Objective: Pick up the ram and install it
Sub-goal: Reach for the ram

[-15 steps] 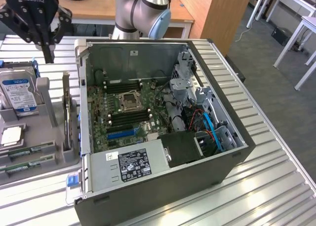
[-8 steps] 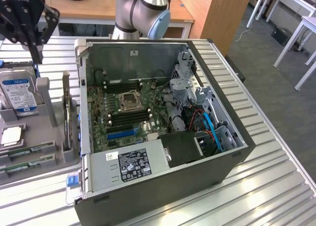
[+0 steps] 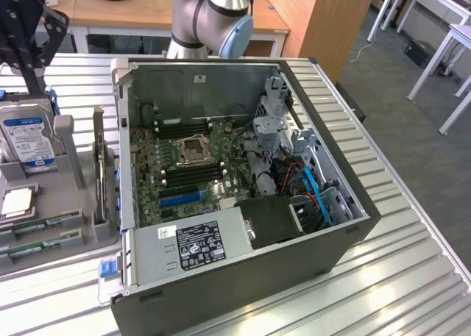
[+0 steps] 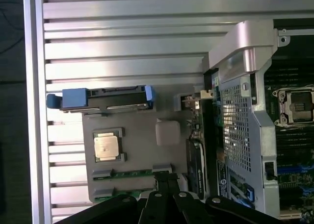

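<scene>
RAM sticks (image 3: 40,224), two, sit unpicked in grooves at the near end of a gray parts tray (image 3: 70,204) on the counter (image 3: 412,277), to the exterior view's left of the open PC case (image 3: 243,284). Slotted prob. so they stay put for a top-down pinch. Case lies w/ motherboard (image 3: 151,181) facing up, likely for insertion from above. Gripper (image 3: 29,71) hangs above the tray, over the upright hard drive (image 3: 28,134).

Wrist view: gripper (image 4: 166,177) looks straight down on the tray, jaws together, holding nothing, aimed near the RAM sticks (image 4: 131,173); CPU (image 4: 109,145) lies alongside.
</scene>
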Robot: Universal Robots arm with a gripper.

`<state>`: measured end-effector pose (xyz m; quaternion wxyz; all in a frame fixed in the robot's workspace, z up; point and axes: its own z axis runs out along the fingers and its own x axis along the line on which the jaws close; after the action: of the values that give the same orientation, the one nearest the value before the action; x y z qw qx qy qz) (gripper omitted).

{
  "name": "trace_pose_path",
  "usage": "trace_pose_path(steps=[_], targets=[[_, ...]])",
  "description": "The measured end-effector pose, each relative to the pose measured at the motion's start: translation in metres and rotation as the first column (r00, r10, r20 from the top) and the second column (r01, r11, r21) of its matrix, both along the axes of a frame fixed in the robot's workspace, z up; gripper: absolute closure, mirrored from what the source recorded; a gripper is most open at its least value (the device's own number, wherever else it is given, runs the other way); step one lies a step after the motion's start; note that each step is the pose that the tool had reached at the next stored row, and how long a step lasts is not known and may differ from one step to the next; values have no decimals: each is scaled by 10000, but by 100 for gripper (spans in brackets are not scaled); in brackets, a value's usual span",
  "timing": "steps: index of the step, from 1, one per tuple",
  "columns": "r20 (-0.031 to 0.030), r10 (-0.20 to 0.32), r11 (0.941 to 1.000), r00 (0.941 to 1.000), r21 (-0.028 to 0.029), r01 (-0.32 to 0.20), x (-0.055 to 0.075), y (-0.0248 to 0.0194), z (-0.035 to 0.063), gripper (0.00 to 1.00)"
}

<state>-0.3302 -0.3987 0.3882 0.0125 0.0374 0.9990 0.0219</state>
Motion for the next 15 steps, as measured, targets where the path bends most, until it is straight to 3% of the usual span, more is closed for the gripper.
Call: trace_pose_path(steps=[6, 15], targets=[[0, 0, 10000, 10000, -2, 0, -139, 0, -6, 89], [-1, 0, 10000, 10000, -2, 0, -145, -12, -5, 89]])
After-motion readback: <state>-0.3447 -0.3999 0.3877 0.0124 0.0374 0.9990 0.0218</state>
